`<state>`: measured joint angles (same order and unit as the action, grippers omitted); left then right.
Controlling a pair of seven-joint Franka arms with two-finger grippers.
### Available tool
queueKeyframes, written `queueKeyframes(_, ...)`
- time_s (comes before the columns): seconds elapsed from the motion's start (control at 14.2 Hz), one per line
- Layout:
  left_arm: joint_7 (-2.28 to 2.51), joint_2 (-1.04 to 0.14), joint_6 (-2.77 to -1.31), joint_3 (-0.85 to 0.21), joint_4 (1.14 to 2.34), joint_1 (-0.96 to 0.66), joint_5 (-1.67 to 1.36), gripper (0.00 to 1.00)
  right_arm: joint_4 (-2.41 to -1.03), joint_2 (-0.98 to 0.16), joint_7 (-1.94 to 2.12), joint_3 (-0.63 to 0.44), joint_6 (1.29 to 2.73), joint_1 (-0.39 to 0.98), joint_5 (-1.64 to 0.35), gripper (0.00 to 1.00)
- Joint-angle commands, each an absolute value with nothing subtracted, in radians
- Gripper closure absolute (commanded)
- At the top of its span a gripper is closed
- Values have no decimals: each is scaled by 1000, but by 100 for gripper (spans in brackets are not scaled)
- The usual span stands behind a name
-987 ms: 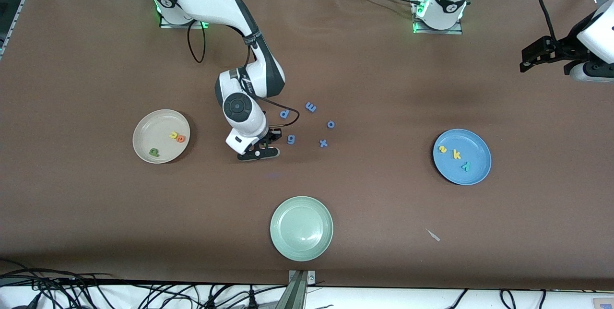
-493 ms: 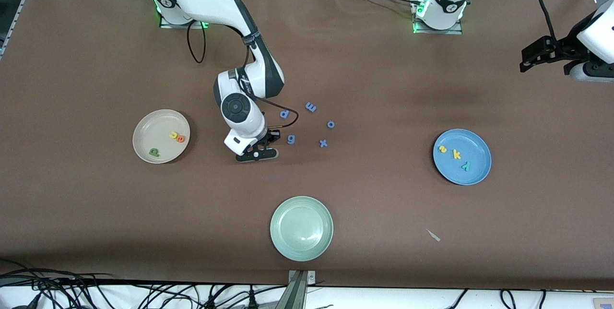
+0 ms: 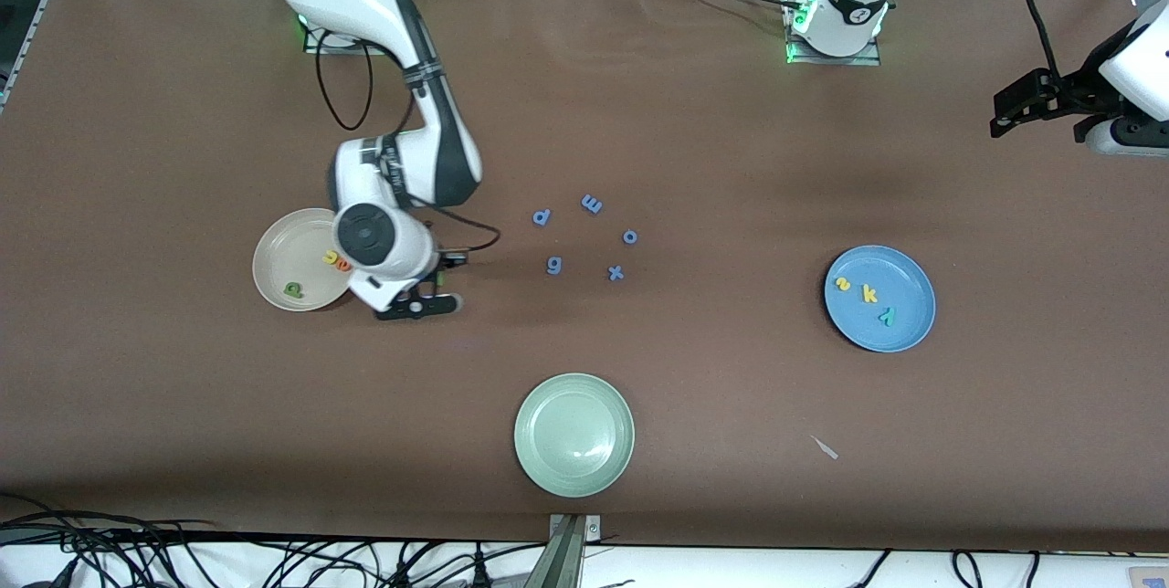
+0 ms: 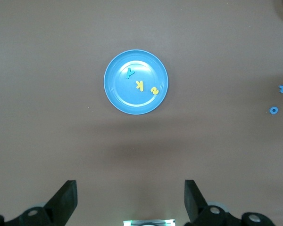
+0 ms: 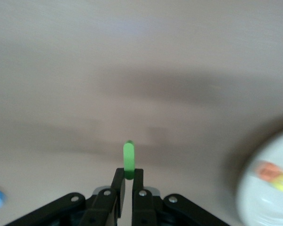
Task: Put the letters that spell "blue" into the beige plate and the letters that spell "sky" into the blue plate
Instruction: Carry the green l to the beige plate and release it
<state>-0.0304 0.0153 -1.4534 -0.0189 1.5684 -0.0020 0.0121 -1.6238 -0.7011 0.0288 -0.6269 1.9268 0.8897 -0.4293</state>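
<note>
My right gripper [image 3: 437, 288] [image 5: 129, 172] is shut on the thin green "l" [image 5: 128, 157], which stands up between its fingertips. It hangs over the table just beside the beige plate [image 3: 279, 246]. That plate holds the dark green "b" [image 3: 293, 290], the yellow "u" [image 3: 330, 256] and the orange "e" [image 3: 342, 265], the last partly covered by the arm. The blue plate [image 3: 904, 282] [image 4: 120, 92] holds the yellow "s" [image 3: 843, 284], yellow "k" [image 3: 869, 294] and teal "y" [image 3: 886, 317]. My left gripper [image 3: 1006, 116] [image 4: 130, 197] waits open, high above the left arm's end of the table.
Periwinkle letters "p" [image 3: 542, 217], "m" [image 3: 592, 203], "o" [image 3: 629, 236], "g" [image 3: 553, 266] and "x" [image 3: 616, 273] lie mid-table. A pale green plate [image 3: 573, 435] sits nearer the front camera. A small pale scrap [image 3: 826, 447] lies toward the left arm's end.
My right arm has swung from beside the "g" toward the beige plate, carrying the green "l". The left arm has not moved.
</note>
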Motion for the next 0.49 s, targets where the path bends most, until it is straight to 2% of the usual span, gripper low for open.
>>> queueKeyframes(0.0, -41, 6, -1436, -20, 1545, 6, -14, 0, -1637, -690, 167, -740, 1803, 891, -446, 89)
queueKeyframes(0.14, -41, 6, -1436, -20, 1545, 6, -14, 0, -1641, -696, 236, -784, 1755, 862, -446, 89)
queueKeyframes(0.42, -41, 6, -1436, -20, 1545, 6, -14, 0, -1646, -724, 346, -784, 1747, 737, -442, 89)
